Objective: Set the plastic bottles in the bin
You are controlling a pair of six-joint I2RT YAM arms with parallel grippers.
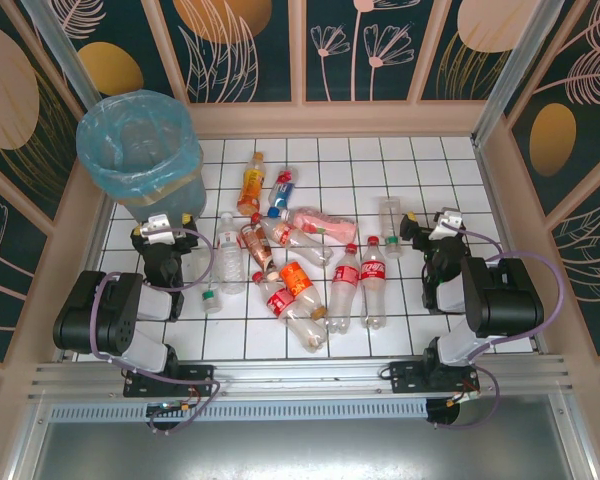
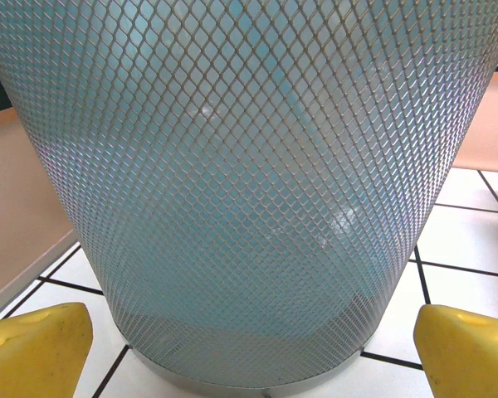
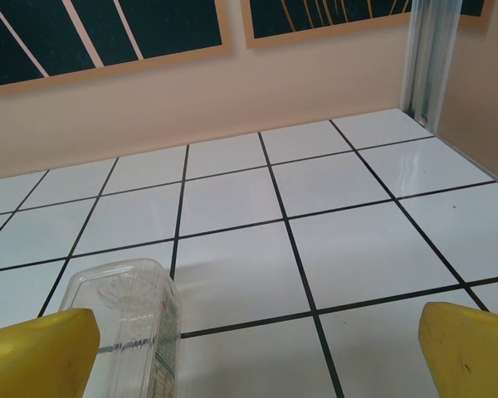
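Left pincer (image 1: 163, 223) and right pincer (image 1: 430, 219) wide open, plastic bottles (image 1: 346, 285) on tiles (image 1: 420, 170) outside bag-lined bin (image 1: 170, 190)

White tiled floor (image 1: 430, 165), black grid lines, glossy; around that floor, peach walls (image 3: 149, 108) carrying dark panels (image 1: 360, 50) with pale flower outlines.

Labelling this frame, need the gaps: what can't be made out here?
- Bin contents: left wrist, mesh wall and blue liner blur the inside.
- Plastic bottles: top external, pile overlaps, exact count unsure; labels too small to read.
- Clear bottle: right wrist, cut off by the bottom edge and a yellow finger.
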